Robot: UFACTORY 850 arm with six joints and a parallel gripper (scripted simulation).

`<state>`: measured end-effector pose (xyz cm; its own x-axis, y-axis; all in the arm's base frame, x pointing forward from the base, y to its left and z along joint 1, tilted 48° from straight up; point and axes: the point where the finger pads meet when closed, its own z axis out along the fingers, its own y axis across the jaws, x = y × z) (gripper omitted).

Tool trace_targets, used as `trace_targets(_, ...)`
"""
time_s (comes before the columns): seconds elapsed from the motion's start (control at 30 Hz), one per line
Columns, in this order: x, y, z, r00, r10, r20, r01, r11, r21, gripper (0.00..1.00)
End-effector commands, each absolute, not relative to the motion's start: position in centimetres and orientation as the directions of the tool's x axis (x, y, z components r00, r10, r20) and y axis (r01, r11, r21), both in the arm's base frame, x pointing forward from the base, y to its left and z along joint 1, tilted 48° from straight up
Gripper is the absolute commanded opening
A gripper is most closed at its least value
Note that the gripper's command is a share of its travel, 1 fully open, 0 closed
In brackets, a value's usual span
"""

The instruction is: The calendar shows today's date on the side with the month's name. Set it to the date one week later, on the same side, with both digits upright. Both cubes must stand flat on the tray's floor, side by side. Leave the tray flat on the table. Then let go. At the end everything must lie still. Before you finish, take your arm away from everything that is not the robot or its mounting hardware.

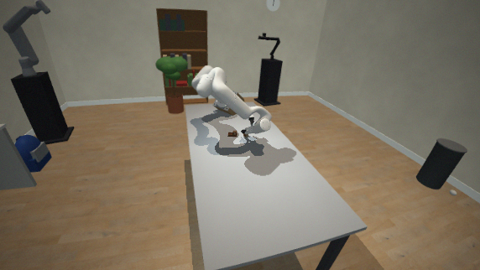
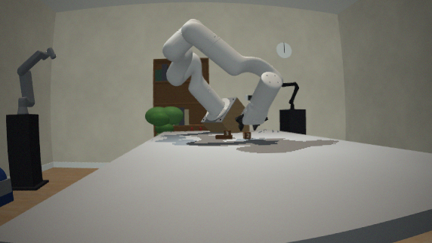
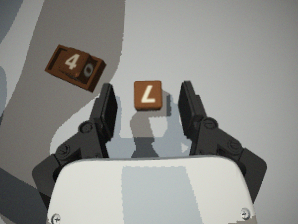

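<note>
Calendar parts lie on the white bench [image 3: 220, 23], toward its far end near the arm's base. On the left in the wrist view sits the brown tray [image 3: 59, 64], tilted in the frame, with one cube [image 3: 72, 63] in it showing a white 4 on top; on that cube's side face, a round mark reads as a 0. Right of the tray and apart from it, a second brown cube [image 3: 148, 95] stands flat on the bench, its top bearing a white stroke like a slanted L or an upended 7. From the exterior view the cubes' front faces carry pale digits too small to read with certainty. The month's name cannot be made out anywhere. The end effector [image 3: 148, 106] is spread, its dark fingers flanking the loose cube with a gap on each side, pinching nothing.
</note>
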<state>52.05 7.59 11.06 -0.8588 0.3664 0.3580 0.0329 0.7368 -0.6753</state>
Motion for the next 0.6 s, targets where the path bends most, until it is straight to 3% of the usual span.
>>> trace_targets(0.0, 51.6, 8.3, 11.9, -0.86, 0.366, 0.357, 0.033, 0.737, -0.675, 0.69)
trace_targets(0.57, 50.5, 10.1, 13.7, -0.86, 0.366, 0.357, 0.033, 0.737, -0.675, 0.69)
